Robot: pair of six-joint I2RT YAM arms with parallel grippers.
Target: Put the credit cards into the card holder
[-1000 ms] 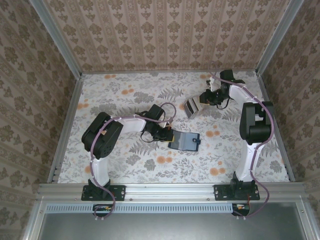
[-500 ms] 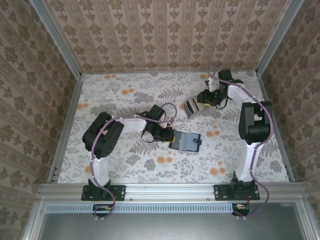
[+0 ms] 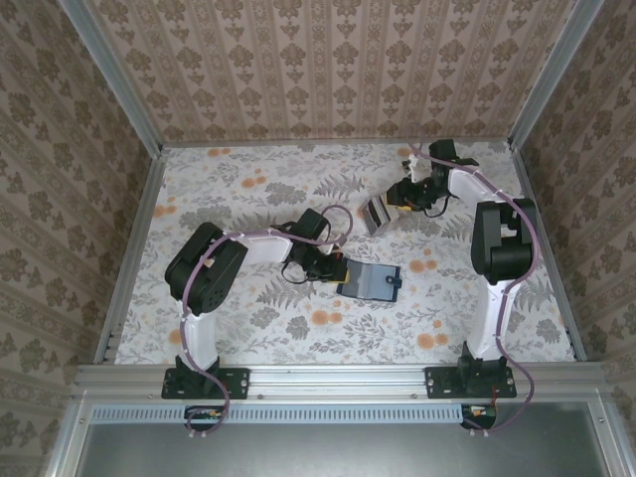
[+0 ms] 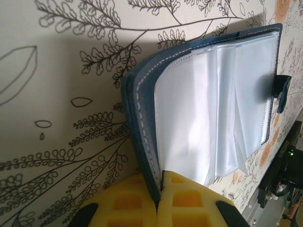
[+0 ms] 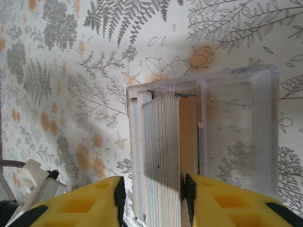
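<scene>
The card holder (image 3: 370, 280) lies open mid-table, navy cover (image 4: 142, 123) raised off the cloth, clear sleeves (image 4: 213, 109) fanned out, snap tab (image 4: 282, 92) at its far edge. My left gripper (image 4: 160, 189) is shut on the cover's near edge, also seen from above (image 3: 338, 271). The credit cards (image 5: 163, 151) stand on edge as a tight grey and beige stack in a clear plastic case (image 5: 241, 127), at the back right (image 3: 378, 214). My right gripper (image 5: 154, 201) straddles the stack, open. Its right pad is almost against the beige card; the left pad stands off with a gap.
Floral cloth covers the table (image 3: 248, 199). Patterned walls with metal rails (image 3: 134, 248) enclose it on three sides. The right arm's upright link (image 3: 502, 243) stands near the right wall.
The right gripper has edged slightly left along the card stack and its jaws stand a little wider than a second ago. The left arm and card holder have not moved.
</scene>
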